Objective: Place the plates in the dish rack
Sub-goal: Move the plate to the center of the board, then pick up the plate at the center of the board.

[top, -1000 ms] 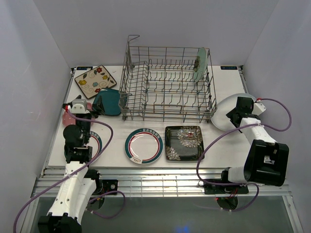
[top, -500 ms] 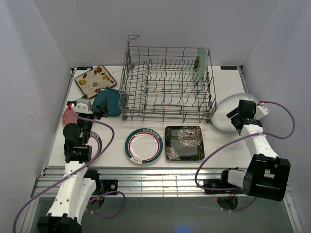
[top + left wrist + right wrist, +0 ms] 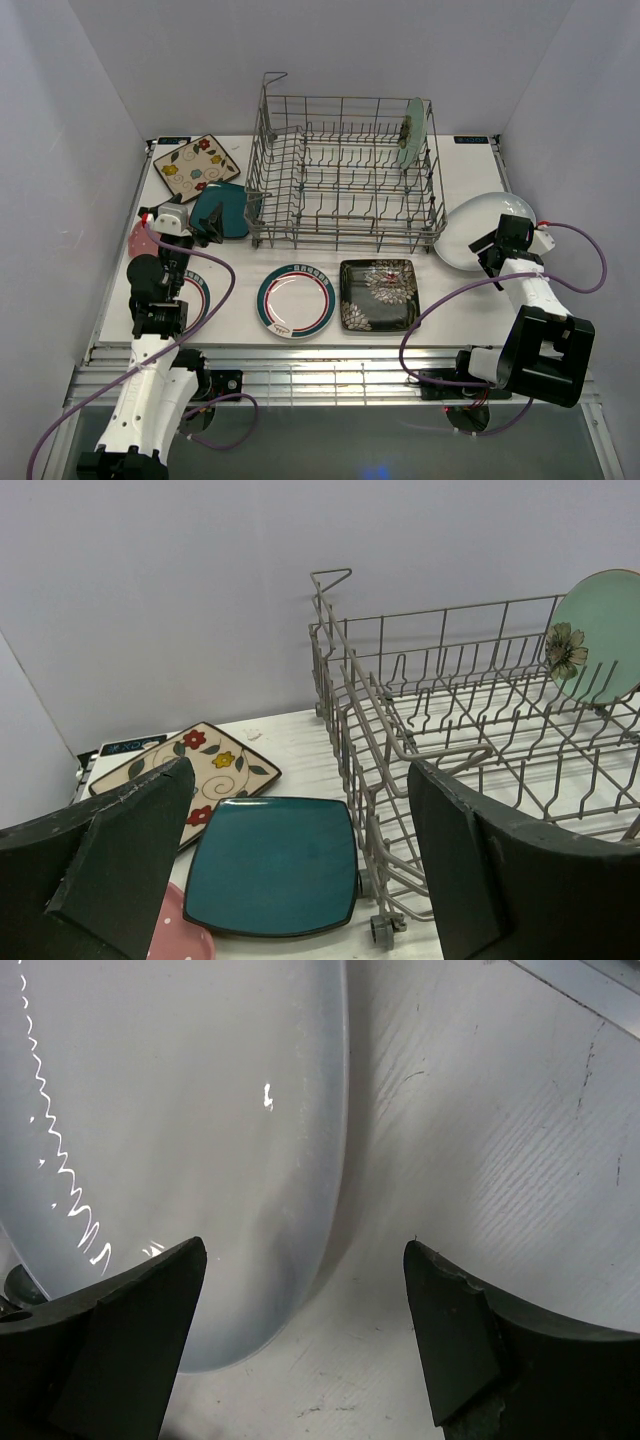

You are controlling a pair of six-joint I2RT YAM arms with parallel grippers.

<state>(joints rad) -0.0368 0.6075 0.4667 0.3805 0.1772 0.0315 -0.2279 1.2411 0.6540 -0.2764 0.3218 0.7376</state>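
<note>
The dish rack (image 3: 345,170) stands at the back middle with a mint plate (image 3: 412,132) upright in its right end. A plain white plate (image 3: 465,235) lies by the rack's right front corner. My right gripper (image 3: 493,244) is open at this plate's front rim, one finger over the plate and the other over the table. My left gripper (image 3: 205,226) is open and empty, facing the teal square plate (image 3: 272,865) beside the rack's left wall (image 3: 350,710). The cream floral plate (image 3: 196,167) lies behind it. A green-rimmed plate (image 3: 296,300) and black floral plate (image 3: 379,294) lie in front.
A pink dotted plate (image 3: 180,940) peeks out beside the teal one. Another green-rimmed plate (image 3: 197,296) lies partly under my left arm. White walls close in the table on the left, back and right. The table's near edge runs along a metal rail (image 3: 330,375).
My right gripper has slid towards the near right along the white plate's rim and its jaws have widened. My left gripper shifted slightly right towards the teal plate.
</note>
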